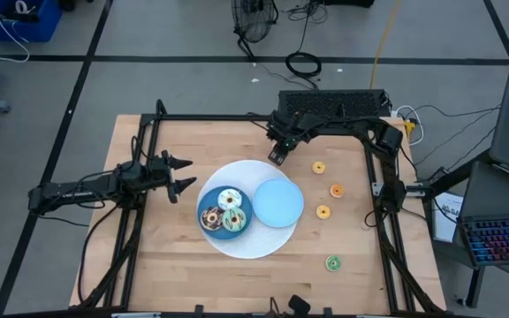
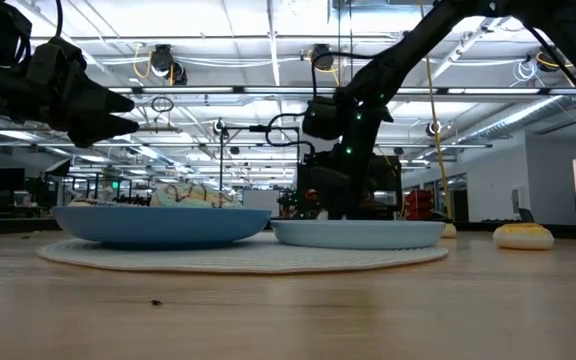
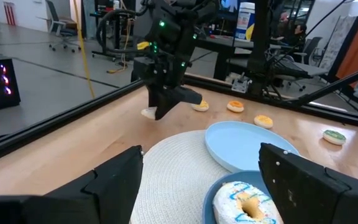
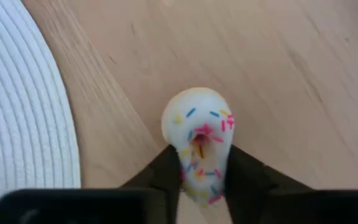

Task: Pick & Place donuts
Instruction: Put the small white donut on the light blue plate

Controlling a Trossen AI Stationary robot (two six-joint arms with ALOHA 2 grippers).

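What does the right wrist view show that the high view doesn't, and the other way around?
Only the right wrist view shows a small white sprinkled donut pinched between the right tool fingers, on the wood. Only the high view shows the left tool open beside the mat, the darker blue plate with three donuts, the empty light blue plate, and four tiny donuts to the right. Both share the white woven mat and the wooden table.

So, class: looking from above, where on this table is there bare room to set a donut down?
The light-blue plate is bare, and so is the wood left of the white mat. The dark-blue plate is crowded with donuts.
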